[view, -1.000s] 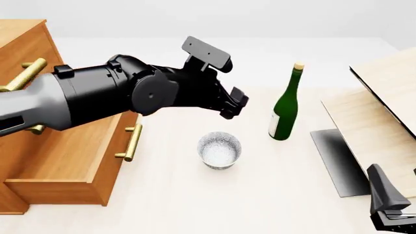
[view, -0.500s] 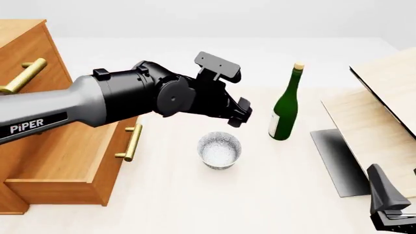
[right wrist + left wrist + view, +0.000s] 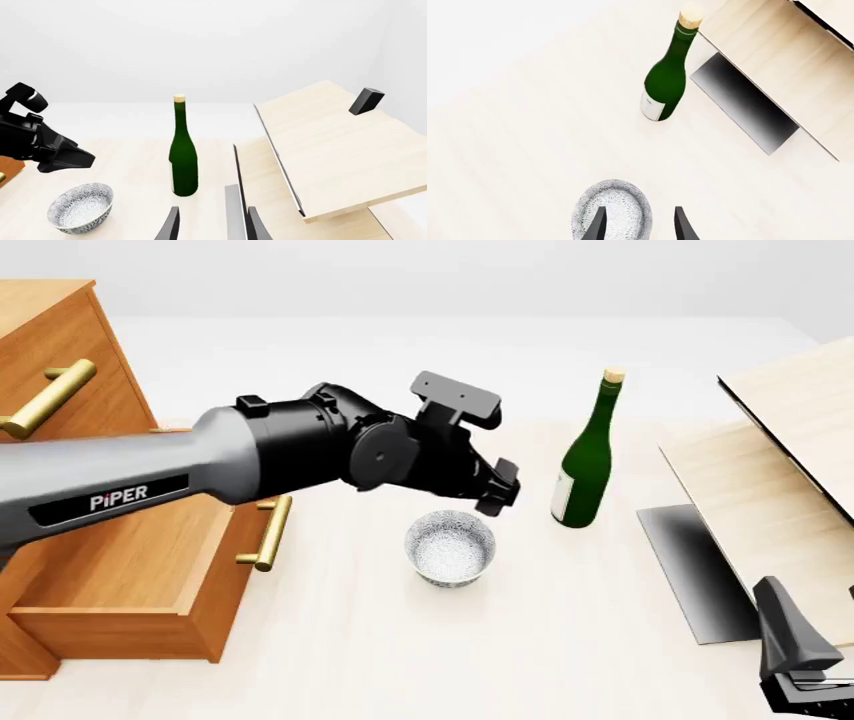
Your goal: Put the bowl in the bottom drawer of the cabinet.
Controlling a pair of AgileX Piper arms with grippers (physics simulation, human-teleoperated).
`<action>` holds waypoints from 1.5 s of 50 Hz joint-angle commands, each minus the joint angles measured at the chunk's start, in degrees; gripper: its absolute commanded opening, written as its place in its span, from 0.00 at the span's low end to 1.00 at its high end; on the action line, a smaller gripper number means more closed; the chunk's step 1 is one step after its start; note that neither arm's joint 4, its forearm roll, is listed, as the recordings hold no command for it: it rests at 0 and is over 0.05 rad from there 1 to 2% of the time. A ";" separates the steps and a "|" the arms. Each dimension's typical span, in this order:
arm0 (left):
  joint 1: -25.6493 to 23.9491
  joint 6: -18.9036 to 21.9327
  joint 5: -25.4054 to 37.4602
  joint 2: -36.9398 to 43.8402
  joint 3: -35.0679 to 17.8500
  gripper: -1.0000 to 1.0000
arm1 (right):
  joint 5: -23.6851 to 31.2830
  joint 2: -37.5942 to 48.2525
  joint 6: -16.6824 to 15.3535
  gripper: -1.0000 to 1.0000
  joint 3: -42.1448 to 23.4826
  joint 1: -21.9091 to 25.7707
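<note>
Now the bowl is seen upright on the table, beside the pulled-out bottom drawer. The left gripper is held above it, jaws spread. Probably rigid, light and slippery, it should be gripped at the rim.

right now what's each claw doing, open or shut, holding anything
Left claw: open, empty, poised just above the bowl, one finger over its inside.
Right claw: open, empty, idle and well clear of the bowl.
</note>
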 commanded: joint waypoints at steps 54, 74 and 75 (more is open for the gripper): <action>-0.60 -6.59 -5.04 7.95 0.91 1.00 | 0.00 -0.01 0.01 1.00 0.00 0.00; -1.26 -9.50 -8.63 9.27 3.11 1.00 | 0.00 0.00 0.00 1.00 0.00 0.00; -1.43 -9.71 -8.74 9.18 3.24 1.00 | 0.00 0.00 0.00 1.00 0.00 -0.01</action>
